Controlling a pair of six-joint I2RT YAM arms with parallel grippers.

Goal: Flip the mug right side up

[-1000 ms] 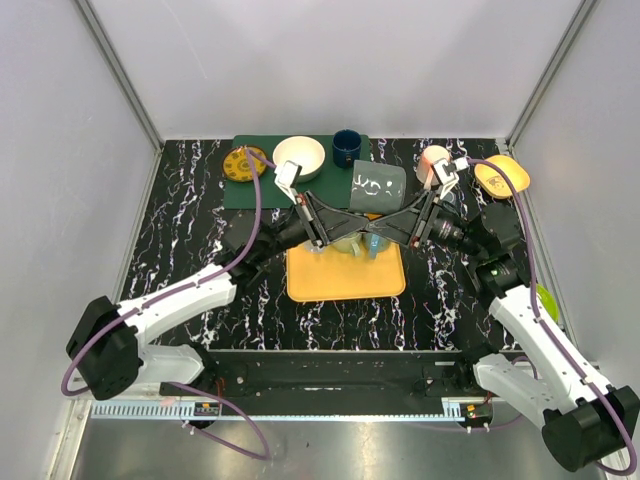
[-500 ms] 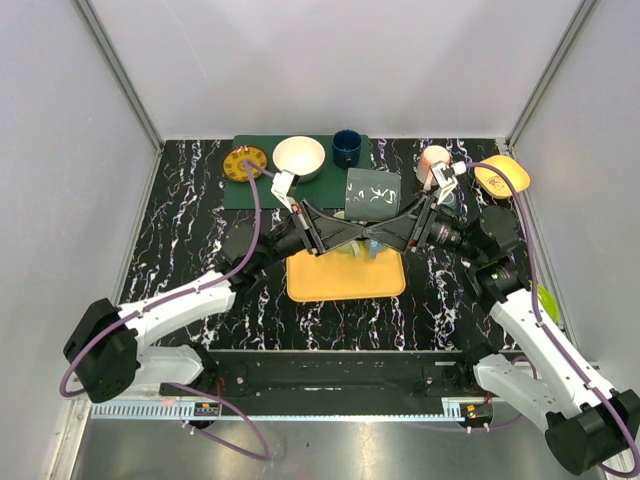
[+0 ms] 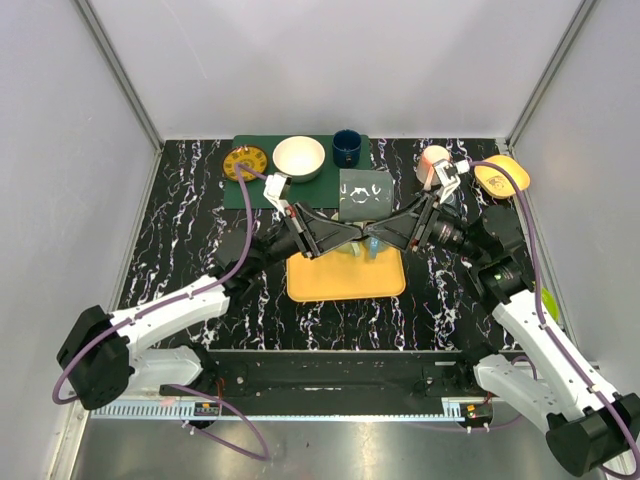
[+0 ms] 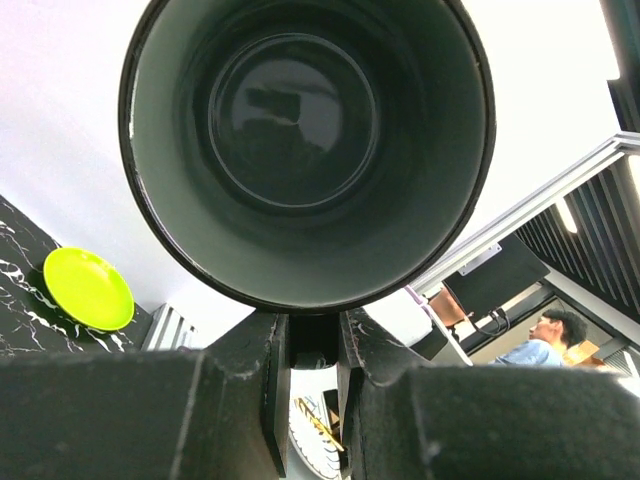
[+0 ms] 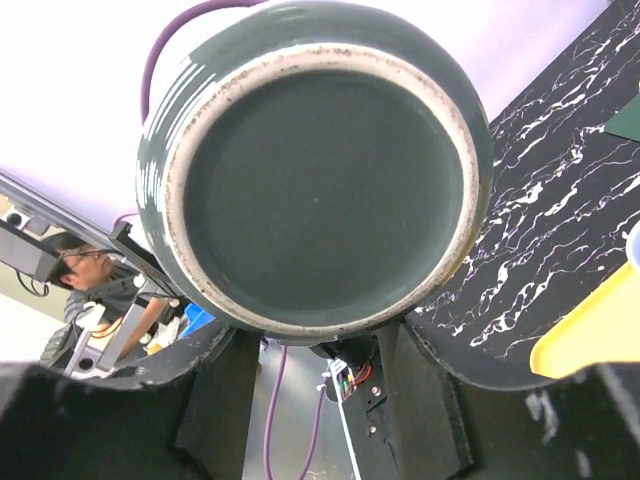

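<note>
The dark grey mug (image 3: 365, 192) with white marks is held on its side in the air above the back edge of the yellow tray (image 3: 345, 283). My left gripper (image 3: 357, 233) is shut on the mug's handle from below. The left wrist view looks straight into the mug's open mouth (image 4: 300, 130), with the handle pinched between the fingers (image 4: 250, 380). My right gripper (image 3: 377, 234) meets it from the right with its jaws wide apart. The right wrist view shows the mug's unglazed base (image 5: 320, 190) just above the spread fingers (image 5: 425, 390), which do not visibly grip it.
At the back left, a green mat (image 3: 250, 190) holds a white bowl (image 3: 299, 157), a dark blue cup (image 3: 347, 147) and a patterned yellow plate (image 3: 244, 163). At the back right are a pink cup (image 3: 433, 162) and an orange bowl (image 3: 500, 177). A lime plate (image 3: 547, 300) lies at the right edge.
The left gripper has moved slightly left with the mug. The mug has turned from tilted to level on its side. The left arm has drawn back slightly.
</note>
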